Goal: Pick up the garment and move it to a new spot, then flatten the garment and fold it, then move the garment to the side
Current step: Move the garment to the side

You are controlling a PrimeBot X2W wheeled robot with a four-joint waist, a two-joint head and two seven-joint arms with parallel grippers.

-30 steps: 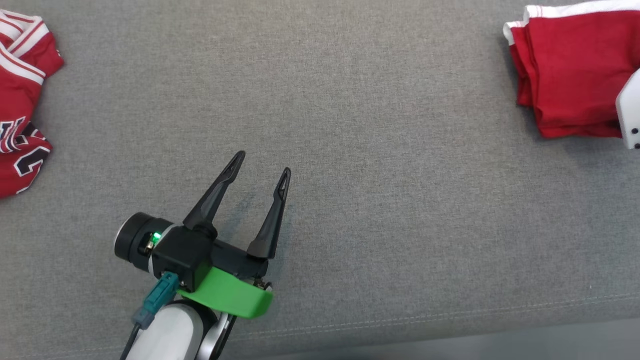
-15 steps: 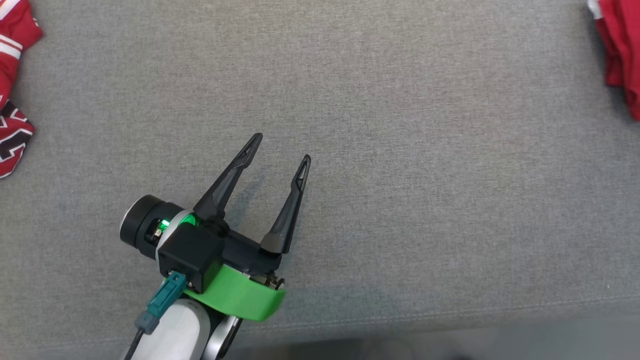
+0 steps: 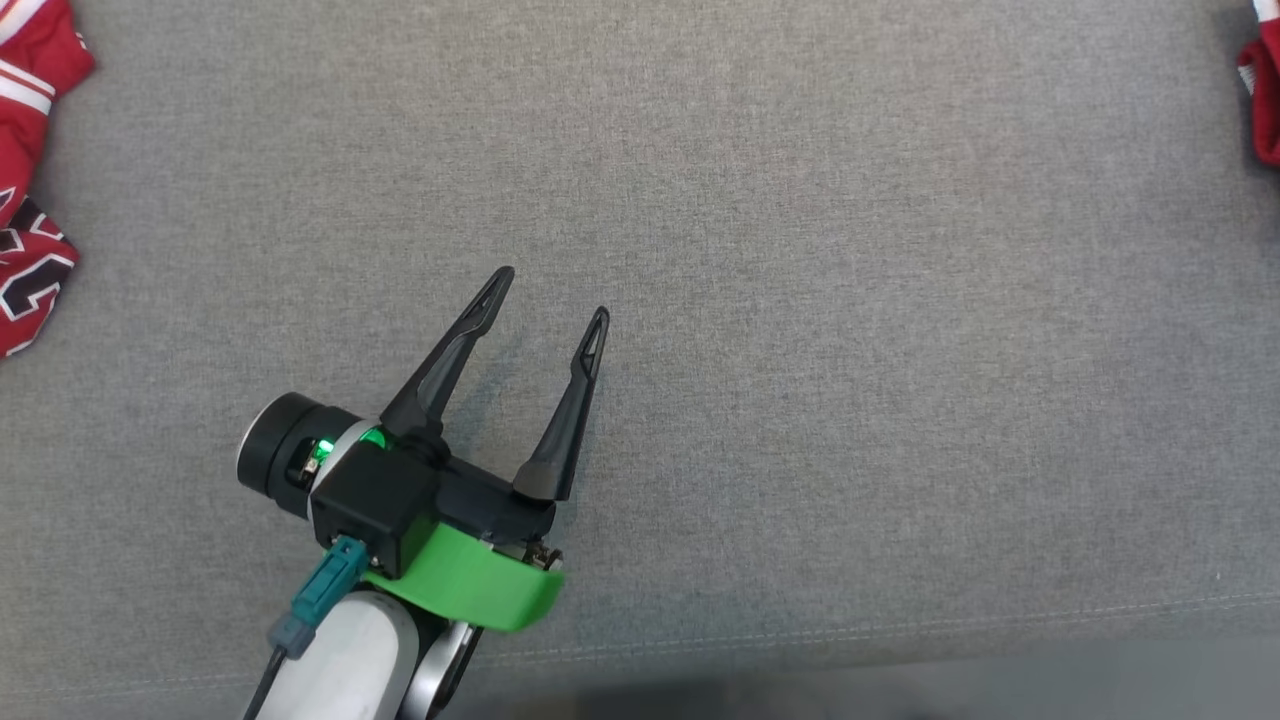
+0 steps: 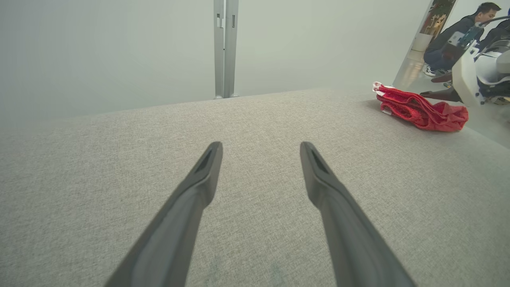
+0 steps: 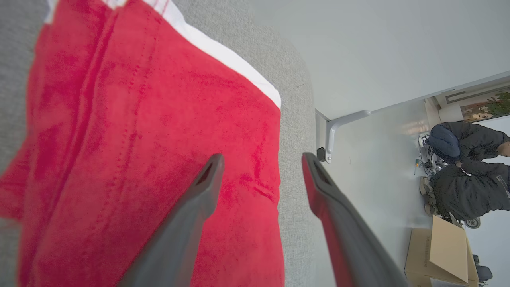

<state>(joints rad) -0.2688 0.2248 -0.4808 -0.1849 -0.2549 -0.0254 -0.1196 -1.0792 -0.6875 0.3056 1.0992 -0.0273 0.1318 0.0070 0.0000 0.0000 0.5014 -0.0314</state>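
The garment (image 5: 139, 139) is red cloth with a white band, folded and lying on the grey fabric table (image 3: 800, 300). In the head view only a sliver of the garment (image 3: 1265, 110) shows at the far right edge. My right gripper (image 5: 261, 159) is open just above it, one finger over the cloth and the other past the table's edge. From the left wrist view the garment (image 4: 418, 111) lies at the table's far right corner, beside my right arm's pale wrist (image 4: 466, 79). My left gripper (image 3: 552, 296) is open and empty over bare table (image 4: 261, 145).
A second red jersey (image 3: 25, 130) with black-and-white lettering lies crumpled at the left edge. The table's front edge runs along the bottom of the head view. Beyond the table stand a grey post (image 4: 225, 48), people (image 5: 466, 183) crouching on the floor and a cardboard box (image 5: 446, 255).
The head view has shifted, so both red cloths now sit farther out at its edges. The pale right forearm seen resting by the folded garment has left that view. The left gripper stays open.
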